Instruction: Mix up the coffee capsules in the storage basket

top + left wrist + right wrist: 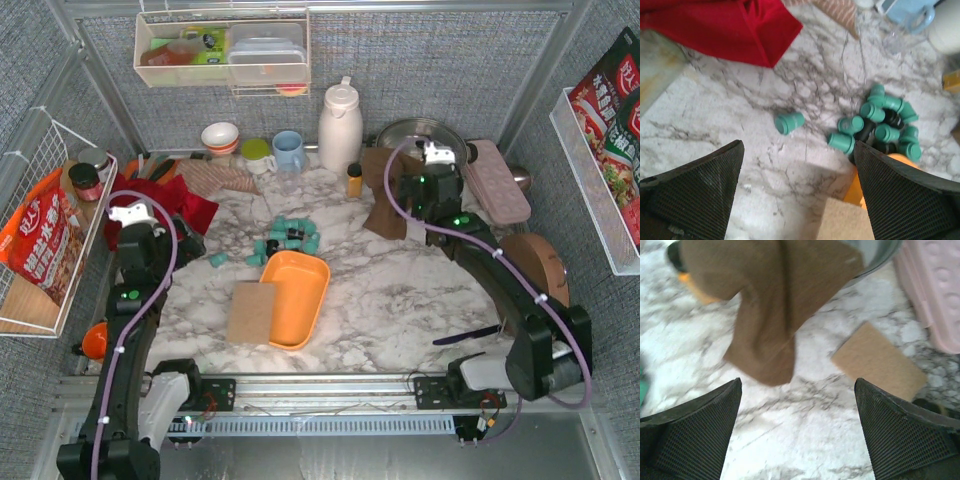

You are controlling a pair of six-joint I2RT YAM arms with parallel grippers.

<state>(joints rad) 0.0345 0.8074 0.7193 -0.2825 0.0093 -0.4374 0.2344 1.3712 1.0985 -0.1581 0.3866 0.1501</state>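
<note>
Mostly teal, perhaps some black, coffee capsules (888,133) heap beside the orange storage basket (300,290); left pincer (797,185), right pincer (797,425) apart.

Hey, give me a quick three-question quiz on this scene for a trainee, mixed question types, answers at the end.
1. True or false: the storage basket is empty.
2. Where are the coffee capsules? A in the basket; B on the table, outside it; C on the red cloth.
3. Fill in: the left gripper and right gripper are both ____.
Key: 1 true; 2 B; 3 open.
</note>
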